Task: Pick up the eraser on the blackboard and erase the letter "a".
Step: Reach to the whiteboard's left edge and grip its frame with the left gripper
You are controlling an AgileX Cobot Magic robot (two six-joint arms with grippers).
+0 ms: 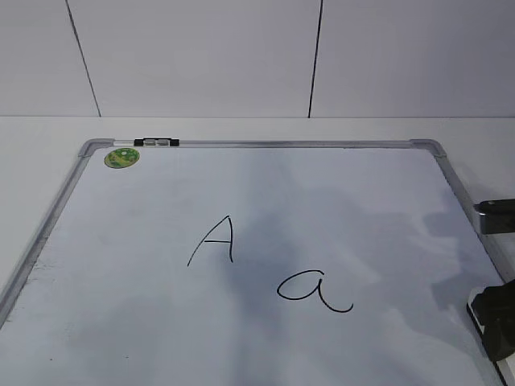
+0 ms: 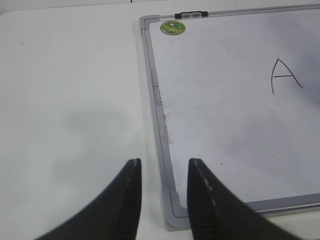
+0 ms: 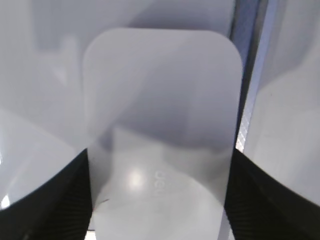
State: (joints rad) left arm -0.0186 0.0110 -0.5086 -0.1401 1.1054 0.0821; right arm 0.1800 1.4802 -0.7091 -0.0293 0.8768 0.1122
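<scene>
The eraser (image 3: 160, 130) lies on the blackboard (image 1: 241, 193) between the right gripper's (image 3: 159, 195) jaws; whether they grip it, I cannot tell. The left gripper's (image 2: 164, 172) jaws hang partly apart, empty, above the worktop (image 2: 70, 100). The letter "a" (image 1: 314, 291) is intact.

The blackboard (image 1: 386, 201) lay flat on the table (image 1: 48, 133). On it, the letter "a" (image 1: 314, 291) sat right of and nearer than the capital "A" (image 1: 213, 240); the eraser (image 3: 160, 135) lay by its right frame (between the right gripper's (image 3: 159, 200) fingers).

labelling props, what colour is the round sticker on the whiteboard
Green, with a paler pattern on it; the round sticker shows best in the left wrist view, at the whiteboard's corner.
</scene>
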